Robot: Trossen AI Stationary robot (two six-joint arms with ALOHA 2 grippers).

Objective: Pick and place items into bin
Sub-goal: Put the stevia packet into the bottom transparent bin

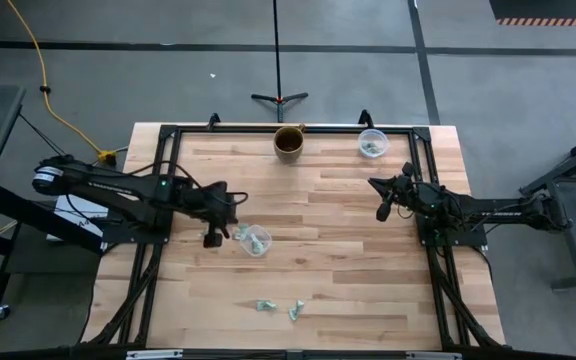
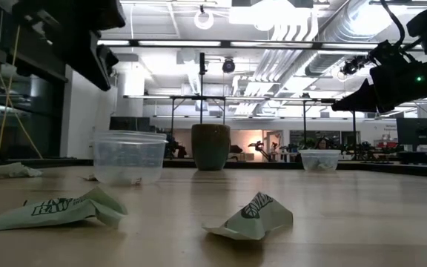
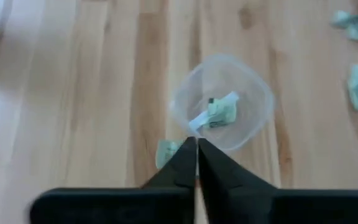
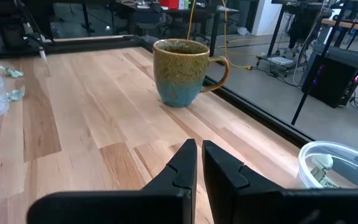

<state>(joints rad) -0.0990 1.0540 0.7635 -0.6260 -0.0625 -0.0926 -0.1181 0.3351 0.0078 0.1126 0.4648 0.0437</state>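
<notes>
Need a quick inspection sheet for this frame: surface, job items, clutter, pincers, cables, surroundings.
Surface: wooden table, dark frame around it.
Job's things: clear cup mid-table holds one wrapper piece; another piece lies just outside it. Two loose pieces near the front edge. Second clear cup at the back holds pieces.
Clutter: brown-green mug at the back edge.
Pincers: left pincer shut, empty, above the mid-table cup's rim; right pincer shut, empty, at the right side, pointing towards the mug.
Cables: yellow cable on the floor, off the table.
Surroundings: stand base behind the table; a person seen in the background.
</notes>
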